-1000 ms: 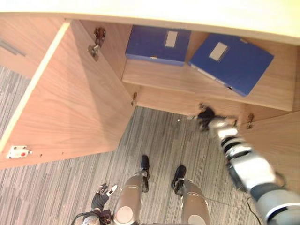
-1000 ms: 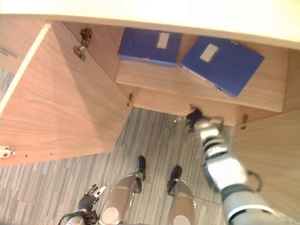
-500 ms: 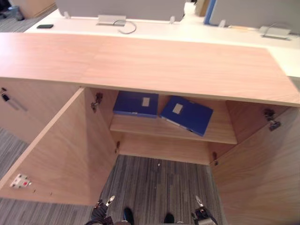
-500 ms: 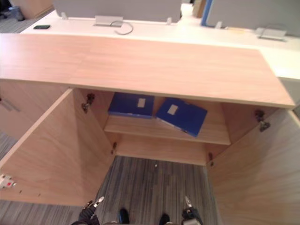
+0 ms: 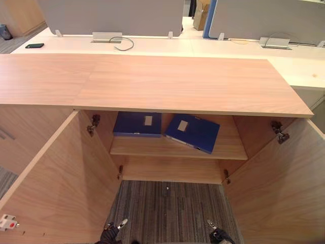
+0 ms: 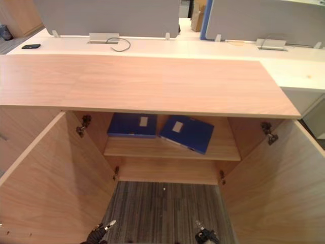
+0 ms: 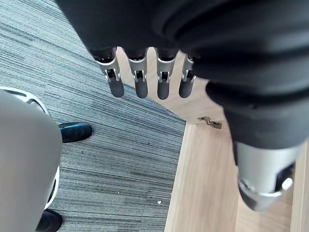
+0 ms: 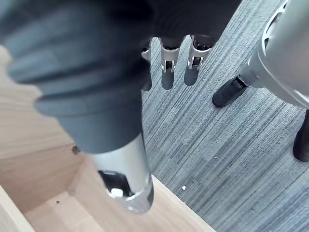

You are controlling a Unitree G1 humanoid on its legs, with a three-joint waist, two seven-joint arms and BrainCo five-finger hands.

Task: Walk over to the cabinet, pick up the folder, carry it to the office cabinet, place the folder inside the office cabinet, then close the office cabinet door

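The left hand [image 7: 138, 83] and right hand [image 8: 166, 73] are hanging empty, fingers straight. Pushing the light wooden cabinet door [image 5: 61, 173] flat-handed near its free edge is looking wisest.

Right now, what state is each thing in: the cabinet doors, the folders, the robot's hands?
Left cabinet door: swung wide open.
Right cabinet door: swung wide open.
Left blue folder: lying flat on the shelf, square to it.
Right blue folder: lying flat on the same shelf, turned askew.
Left hand: open, holding nothing.
Right hand: open, holding nothing.
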